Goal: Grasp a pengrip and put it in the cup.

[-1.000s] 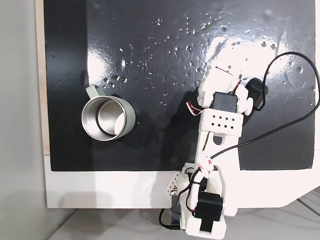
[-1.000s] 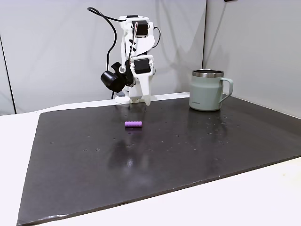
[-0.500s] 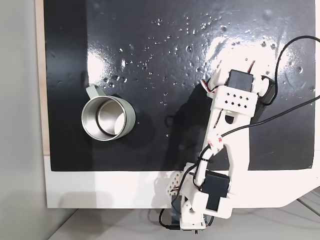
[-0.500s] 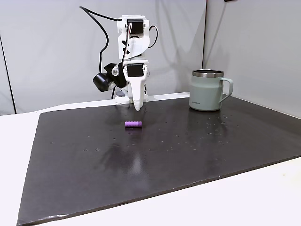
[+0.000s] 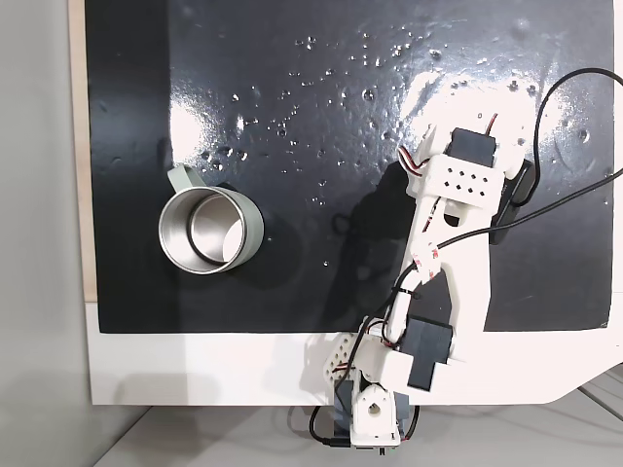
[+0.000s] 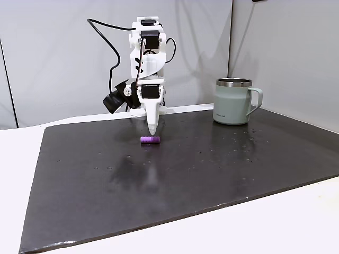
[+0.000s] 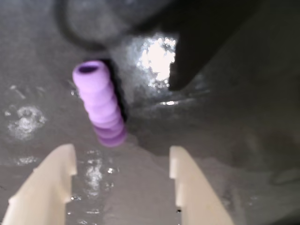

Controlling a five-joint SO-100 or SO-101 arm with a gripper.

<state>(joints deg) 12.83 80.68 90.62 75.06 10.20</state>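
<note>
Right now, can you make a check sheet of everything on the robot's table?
Surface: shiny black mat with small specks, on a white table.
Job's things: purple pengrip lying flat on the mat, untouched; cup upright, apart from it, empty inside in the top-down fixed view.
Clutter: nothing seen.
Gripper: gripper open, fingertips just short of the pengrip, which lies toward the left finger in the wrist view.
Cables: black cable looping over the mat beside the arm.
Surroundings: plain grey walls.

Bare mat [image 6: 212, 169] lies open between pincer [image 6: 152, 132] and cup [image 6: 233, 101].
</note>
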